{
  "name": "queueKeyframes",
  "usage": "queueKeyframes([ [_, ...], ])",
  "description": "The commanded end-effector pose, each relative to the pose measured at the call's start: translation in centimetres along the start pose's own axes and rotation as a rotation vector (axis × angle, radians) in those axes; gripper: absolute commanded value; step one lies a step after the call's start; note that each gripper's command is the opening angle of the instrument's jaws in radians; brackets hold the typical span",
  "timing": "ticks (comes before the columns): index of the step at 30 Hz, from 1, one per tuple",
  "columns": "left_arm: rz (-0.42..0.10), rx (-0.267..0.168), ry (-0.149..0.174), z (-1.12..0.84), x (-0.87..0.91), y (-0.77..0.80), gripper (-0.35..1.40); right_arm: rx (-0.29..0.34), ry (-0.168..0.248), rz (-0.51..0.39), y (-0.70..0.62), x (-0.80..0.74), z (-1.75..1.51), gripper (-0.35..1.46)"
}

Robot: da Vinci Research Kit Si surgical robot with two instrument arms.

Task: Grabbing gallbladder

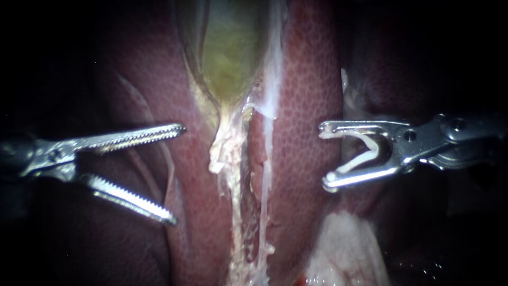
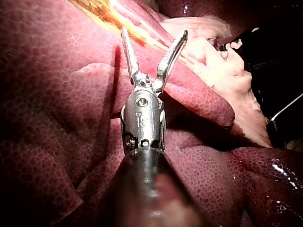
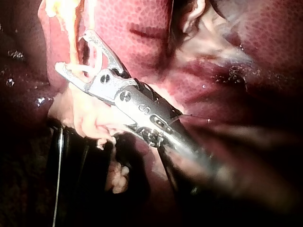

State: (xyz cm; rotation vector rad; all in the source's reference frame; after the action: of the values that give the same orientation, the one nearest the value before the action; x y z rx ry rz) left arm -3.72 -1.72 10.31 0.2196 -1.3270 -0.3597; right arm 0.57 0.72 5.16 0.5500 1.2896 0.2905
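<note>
The left instrument [image 1: 175, 173] holds its toothed jaws spread wide and empty, over liver [image 1: 307, 79]. The right instrument [image 1: 324, 156] grips a white clip [image 1: 353, 164] seated between its parted jaws. Between the two tips hangs a pale, frayed strand [image 1: 227, 153]. Beyond it the gallbladder [image 1: 227, 53] narrows to a neck. It looks soft, wet and thin-walled, likely to slip or tear, so a broad bite near the neck seems safest. There is open room ahead of the left jaws, and liver walls both sides.
</note>
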Motion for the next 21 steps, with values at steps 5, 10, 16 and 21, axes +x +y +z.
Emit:
queueKeyframes([
  [5,-0.023,-0.032,0.007,0.01,0.01,0.00,0.88,0.000,0.000,0.000,0.00,0.00,0.00,0.60],
  [10,-0.115,-0.065,0.009,0.07,0.05,-0.01,0.83,0.000,0.000,0.000,0.00,0.00,0.00,0.60],
  [16,-0.227,-0.088,0.005,0.26,0.16,-0.05,0.71,0.000,0.000,0.000,0.00,0.00,0.00,0.60],
  [21,-0.310,-0.100,-0.001,0.42,0.24,-0.07,0.56,0.000,0.000,0.000,0.00,0.00,0.00,0.60],
])
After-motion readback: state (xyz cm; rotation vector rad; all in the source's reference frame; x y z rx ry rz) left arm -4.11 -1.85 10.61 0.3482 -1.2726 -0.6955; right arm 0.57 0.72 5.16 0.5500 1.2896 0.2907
